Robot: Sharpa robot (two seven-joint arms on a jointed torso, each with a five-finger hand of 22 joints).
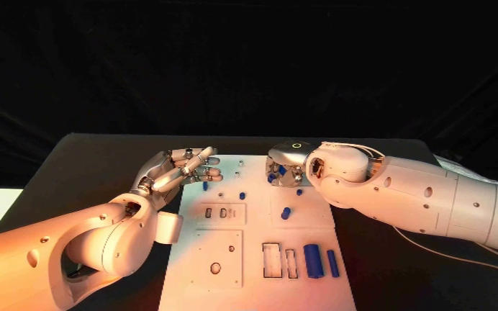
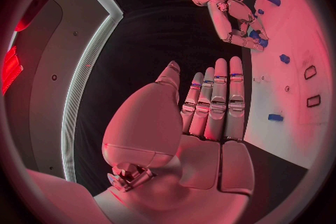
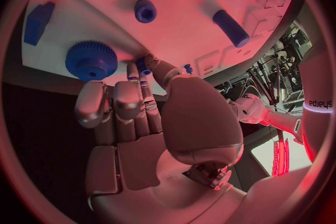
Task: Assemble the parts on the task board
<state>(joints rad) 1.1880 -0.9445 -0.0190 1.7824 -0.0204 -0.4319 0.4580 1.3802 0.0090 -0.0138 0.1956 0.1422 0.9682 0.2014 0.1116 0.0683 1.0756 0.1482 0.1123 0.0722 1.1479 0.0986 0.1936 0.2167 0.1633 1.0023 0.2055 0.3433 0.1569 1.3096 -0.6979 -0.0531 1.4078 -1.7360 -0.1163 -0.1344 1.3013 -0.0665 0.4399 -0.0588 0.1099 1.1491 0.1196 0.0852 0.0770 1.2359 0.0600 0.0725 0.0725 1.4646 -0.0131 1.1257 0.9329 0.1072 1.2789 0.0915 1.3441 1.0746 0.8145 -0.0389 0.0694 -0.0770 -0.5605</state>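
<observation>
— What is the left robot hand (image 1: pixel 185 169) doing?

— It is hovering at the far left edge of the task board (image 1: pixel 260 268), with its fingers (image 2: pixel 218 102) lying straight and side by side and nothing in them. In the left wrist view the palm is facing the camera and is bare.

— And the right robot hand (image 1: pixel 286 170)?

— It is reaching down onto the far part of the board. In the right wrist view its fingers are curling in, and the thumb and a fingertip are pinching a small blue part (image 3: pixel 143 65) just beside a blue gear (image 3: pixel 92 59) that is sitting on the board.

— Where are the other parts lying?

— A short blue peg (image 1: pixel 286 213) is lying near the middle of the board, and a small blue piece (image 1: pixel 242 196) is lying beyond it toward the left. Two blue cylinders, a thick one (image 1: pixel 314 260) and a thin one (image 1: pixel 333 263), are lying side by side at the near right, next to a pair of rectangular slots (image 1: pixel 280 261).

— And the board itself?

— It is lying flat in the middle of the black counter (image 1: pixel 93 156), between the two arms.
</observation>
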